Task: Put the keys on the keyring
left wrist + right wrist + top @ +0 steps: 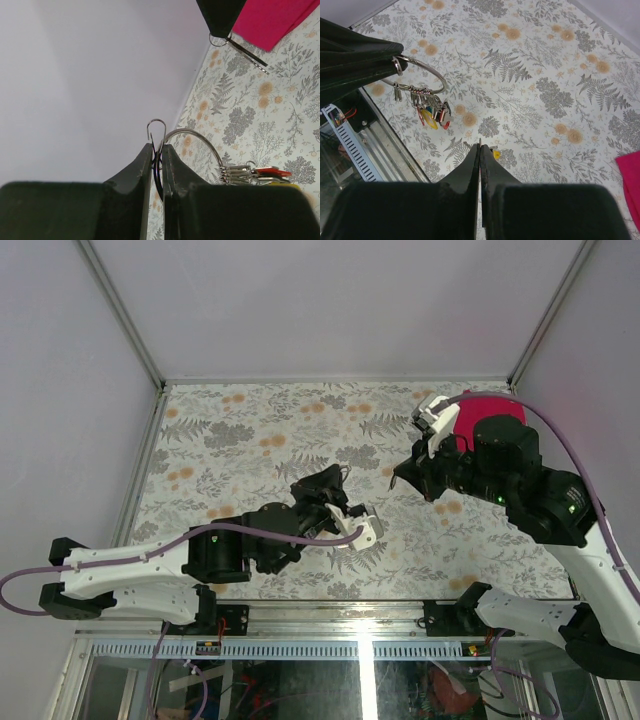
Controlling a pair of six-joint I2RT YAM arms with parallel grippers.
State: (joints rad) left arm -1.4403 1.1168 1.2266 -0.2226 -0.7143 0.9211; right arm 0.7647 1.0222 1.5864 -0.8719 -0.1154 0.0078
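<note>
Two robot arms meet above the middle of a floral-patterned bench [250,420]. The left gripper [156,150] is pinched almost shut on the wire of the keyring [200,134], whose large loop curves out to one side. A bunch of keys [434,112] with red and yellow heads hangs from the loop, above the middle of the bench. The right gripper [480,150] is closed tight on a loose key [245,52], held apart from the ring. A pink object [490,412] sits near the far right corner. Bare patterned surface stretches toward the far edge and left side.
</note>
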